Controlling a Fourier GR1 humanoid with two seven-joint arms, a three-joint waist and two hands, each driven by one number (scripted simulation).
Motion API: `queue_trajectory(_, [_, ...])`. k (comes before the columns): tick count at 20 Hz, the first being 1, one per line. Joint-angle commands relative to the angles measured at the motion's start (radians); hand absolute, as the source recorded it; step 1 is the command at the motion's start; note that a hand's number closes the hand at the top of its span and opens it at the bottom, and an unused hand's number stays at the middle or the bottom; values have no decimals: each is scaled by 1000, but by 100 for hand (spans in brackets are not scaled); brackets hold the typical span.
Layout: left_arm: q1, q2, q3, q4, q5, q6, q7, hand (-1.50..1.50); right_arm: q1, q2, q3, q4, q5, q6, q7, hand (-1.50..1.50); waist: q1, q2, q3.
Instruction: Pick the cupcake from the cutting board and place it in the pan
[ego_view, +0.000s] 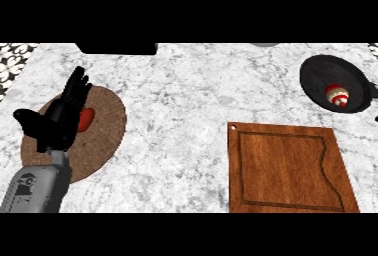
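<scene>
Cupcake (337, 95), red-and-white striped, sits in the round black pan (319, 70), far right of the left hand (57, 117); can't tell which way it points. Hand's open, holding nothing, over a brown cork mat (107, 125). Wooden cutting board (288, 170) lies on marble counter (192, 90).

you see only the left hand (63, 112); its fingers cover most of a red thing (87, 119) on the round cork mat (103, 135), too hidden to name. the cutting board (288, 170) runs off the lower edge. the pan (325, 75) is cut at the right edge, and a dark object (117, 48) at the top.
</scene>
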Motion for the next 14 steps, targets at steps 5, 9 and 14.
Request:
queue_trajectory(5, [28, 15, 29, -30, 14, -5, 7, 0, 192, -131, -13, -32, -65, 292, -167, -150, -40, -16, -3])
queue_trajectory(9, [66, -13, -15, -63, -38, 30, 20, 0, 218, -151, -21, -51, -111, 329, -135, -150, -35, -18, -4])
queue_trajectory(14, [65, -7, 1, -65, -10, 6, 37, 0, 232, -172, 38, -110, -111, 385, -82, -150, -36, -21, -5])
